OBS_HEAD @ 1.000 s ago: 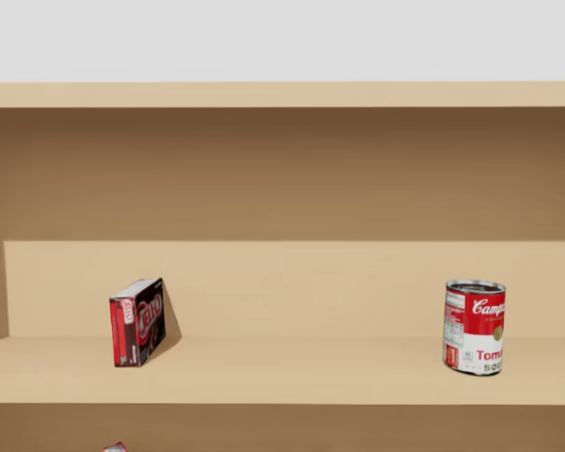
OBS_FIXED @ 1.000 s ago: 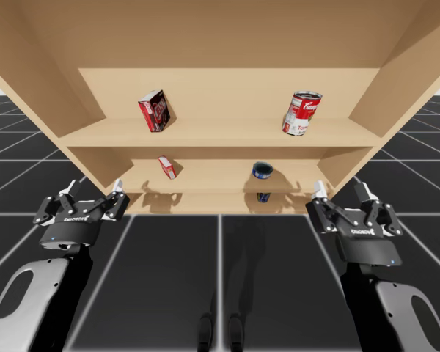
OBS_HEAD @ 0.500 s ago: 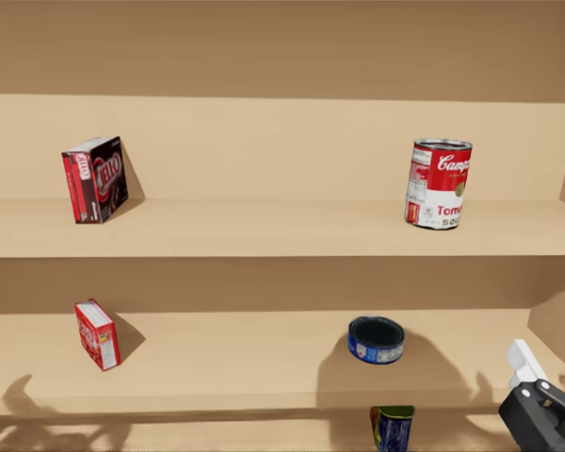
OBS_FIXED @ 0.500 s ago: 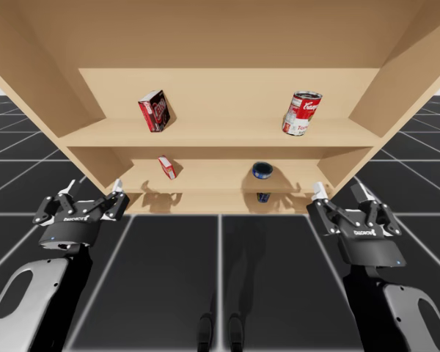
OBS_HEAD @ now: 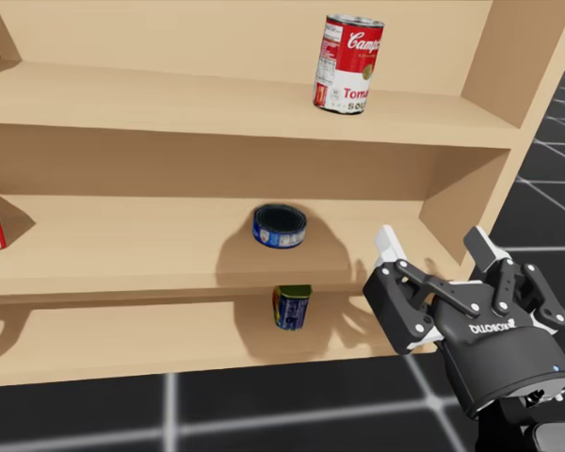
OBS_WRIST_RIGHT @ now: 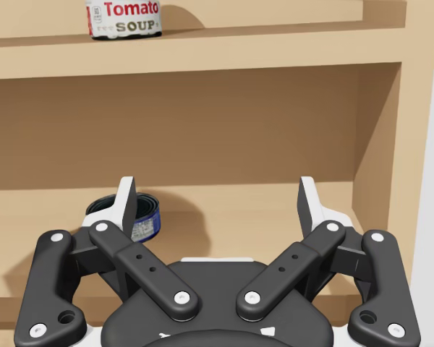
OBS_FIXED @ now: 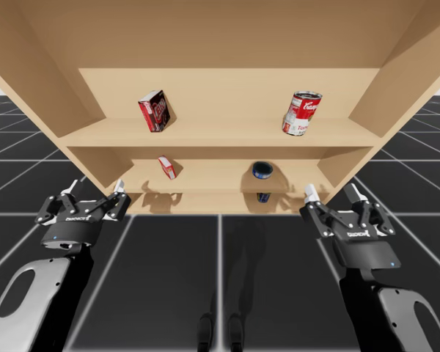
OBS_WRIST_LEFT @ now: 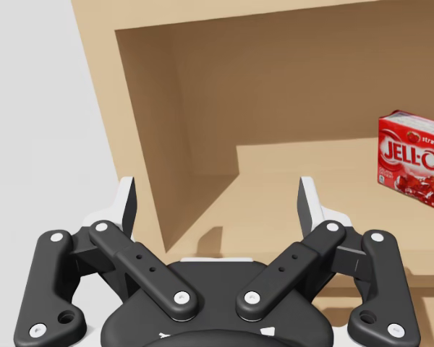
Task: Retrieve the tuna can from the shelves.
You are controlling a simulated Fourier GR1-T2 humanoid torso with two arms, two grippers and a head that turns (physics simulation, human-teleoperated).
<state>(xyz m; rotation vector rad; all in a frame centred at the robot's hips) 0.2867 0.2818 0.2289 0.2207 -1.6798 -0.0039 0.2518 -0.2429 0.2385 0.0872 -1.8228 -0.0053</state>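
Observation:
The tuna can [OBS_FIXED: 262, 171] is a low blue can on the middle shelf, right of centre. In the head view the tuna can [OBS_HEAD: 280, 227] lies up and to the left of my right gripper [OBS_HEAD: 434, 243], which is open and in front of the shelves. From the right wrist the tuna can [OBS_WRIST_RIGHT: 141, 217] stands ahead, partly behind one finger of my right gripper [OBS_WRIST_RIGHT: 217, 199]. My right gripper [OBS_FIXED: 330, 193] hangs at the shelf unit's front right corner. At the front left corner my left gripper [OBS_FIXED: 95, 187] is open and holds nothing.
A red-and-white soup can [OBS_FIXED: 302, 113] and a dark red box [OBS_FIXED: 155, 111] stand on the upper shelf [OBS_FIXED: 205, 136]. A small red box [OBS_WRIST_LEFT: 414, 163] sits on the middle shelf, left. A blue-green can [OBS_HEAD: 291, 306] stands on the bottom shelf under the tuna can.
My head has turned down and to the right, bringing the lower shelves and my right gripper into view. My right gripper has shifted slightly left. The left arm has not moved.

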